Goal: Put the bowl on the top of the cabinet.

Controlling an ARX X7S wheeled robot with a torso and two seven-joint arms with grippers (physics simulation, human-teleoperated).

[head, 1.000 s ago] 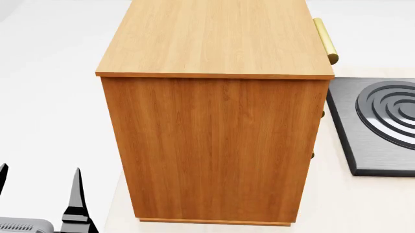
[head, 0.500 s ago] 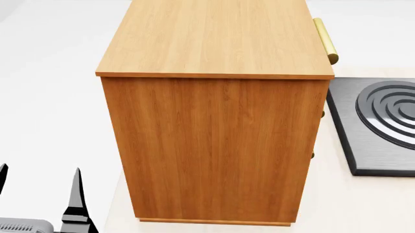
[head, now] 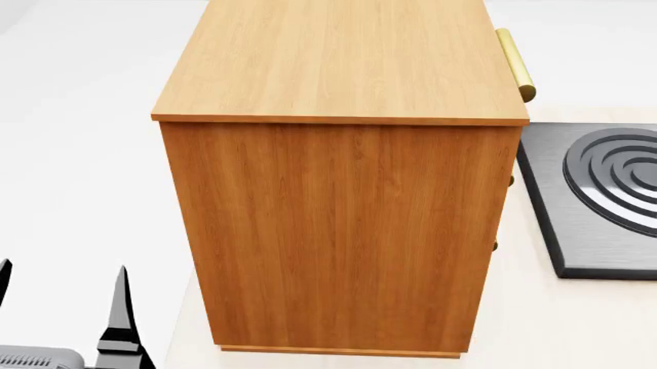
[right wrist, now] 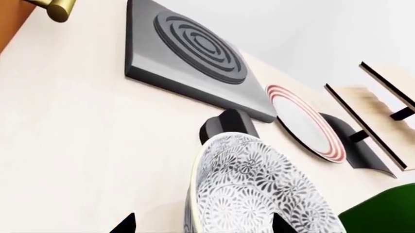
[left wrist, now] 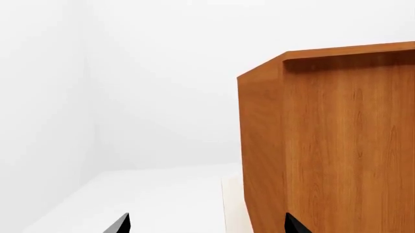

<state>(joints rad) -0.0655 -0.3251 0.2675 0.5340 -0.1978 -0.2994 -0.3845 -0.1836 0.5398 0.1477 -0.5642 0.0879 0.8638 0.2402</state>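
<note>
left gripper (head: 61, 307) sits spread and empty at the lower left, parked beside the cabinet (head: 339, 231). right gripper (right wrist: 201, 223) is spread too, tips straddling the bowl (right wrist: 259, 189) low in its wrist view, probably lining up a grab

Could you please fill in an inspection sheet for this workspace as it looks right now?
Surface: pale counter, bare near the cabinet.
Job's things: bowl on the counter, near the right gripper; cabinet upright, top bare.
Clutter: grey burner plate, red-striped plate, wooden rack, a green object.
Grippers: left gripper open, empty; right open, holding nothing.
Cables: nothing seen.
Surroundings: plain white walls.
</note>
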